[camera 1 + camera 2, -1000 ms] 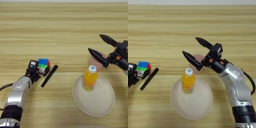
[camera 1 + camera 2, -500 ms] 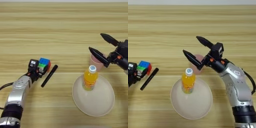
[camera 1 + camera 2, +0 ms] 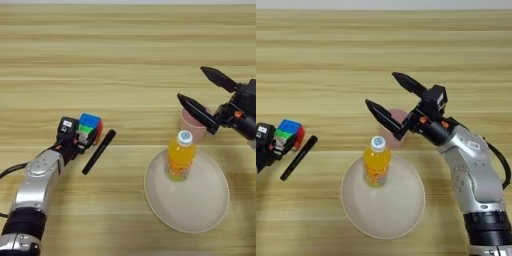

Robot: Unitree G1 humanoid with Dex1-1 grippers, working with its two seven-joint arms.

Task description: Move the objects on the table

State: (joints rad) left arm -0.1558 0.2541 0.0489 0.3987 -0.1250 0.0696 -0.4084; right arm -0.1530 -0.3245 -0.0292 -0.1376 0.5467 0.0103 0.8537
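Pink cup (image 3: 397, 125) behind bottle (image 3: 376, 161)

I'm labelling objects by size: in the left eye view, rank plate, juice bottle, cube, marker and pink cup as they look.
1. Plate.
2. Bottle.
3. Marker: longer than the bottle, but thin.
4. Cube and cup: look alike, and the cup is partly hidden, so unranked.

Light-brown wood-grain tabletop (image 3: 125, 55) fills view; horizontal plank lines.
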